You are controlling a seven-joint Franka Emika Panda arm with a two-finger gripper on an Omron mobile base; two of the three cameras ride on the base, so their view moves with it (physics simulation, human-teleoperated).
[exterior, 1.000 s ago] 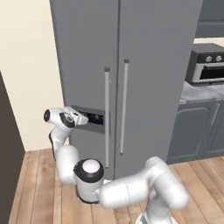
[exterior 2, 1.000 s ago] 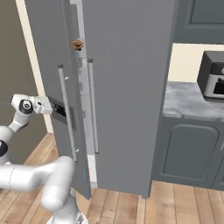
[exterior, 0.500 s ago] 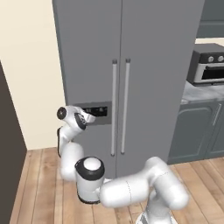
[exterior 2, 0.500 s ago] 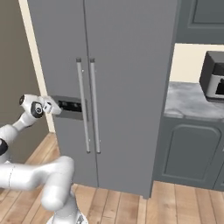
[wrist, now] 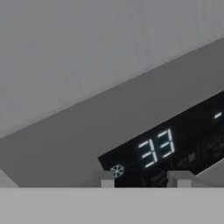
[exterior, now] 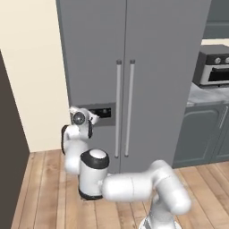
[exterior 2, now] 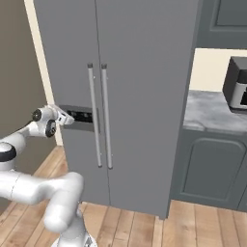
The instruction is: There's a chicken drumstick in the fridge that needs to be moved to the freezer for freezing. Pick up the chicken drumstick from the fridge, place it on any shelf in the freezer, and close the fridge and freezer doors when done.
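Gripper (exterior 2: 67, 119) up against the dark dispenser panel (exterior 2: 81, 118) on the narrower door, at the panel's outer end; fingertips (wrist: 106, 179) barely rise into the hand view, two pale stubs with a gap between them and nothing in it; jaws read as apart, though most of each finger is cut off by the bottom of that view; whether the tips actually touch the panel, cannot tell.

Straight ahead of the gripper: the panel's black face with a lit "33" (wrist: 155, 148) and a small snowflake mark beside it; other lit marks farther along too blurred to read; the panel runs tilted across the hand view, its far end cut by the frame.

In the left base view the gripper (exterior: 93, 120) is mostly hidden behind the wrist; only a pale edge shows against the panel (exterior: 101, 113).

Outward from the gripper: freezer door (exterior 2: 65, 58) flat and closed; just past the panel, its silver bar handle (exterior 2: 94, 116), then the fridge door's handle (exterior 2: 106, 116) close beside it; fridge door (exterior 2: 149, 72) also closed; seam between the two looks flush.

Chicken drumstick: somewhere behind closed doors; in the freezer compartment.

Far off on the fridge side: grey counter (exterior 2: 212, 113) over a cabinet (exterior 2: 207, 166); a dark oven (exterior: 214, 66) on it, cut off at the frame edge.
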